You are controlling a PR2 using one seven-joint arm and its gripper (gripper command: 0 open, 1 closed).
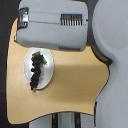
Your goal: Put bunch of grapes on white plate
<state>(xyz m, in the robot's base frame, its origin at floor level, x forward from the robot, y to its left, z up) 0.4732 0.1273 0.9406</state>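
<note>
The white plate (46, 79) lies on the left part of the wooden table. The bunch of grapes (35, 71) rests on it, a dark elongated cluster running from the plate's top down to its lower left rim, with a green bit (44, 60) beside its upper end. My arm's grey housing (52, 27) stretches across the top of the exterior view, above the plate and apart from the grapes. My gripper (22, 19) is only a light grey metal bracket at the arm's left end, and its fingers cannot be made out. Nothing appears to be held.
The wooden table (75, 85) has a curved edge cut in at the exterior view's bottom. A large grey robot body (112, 30) fills the right side. Dark struts (65, 120) show below the table's bottom edge.
</note>
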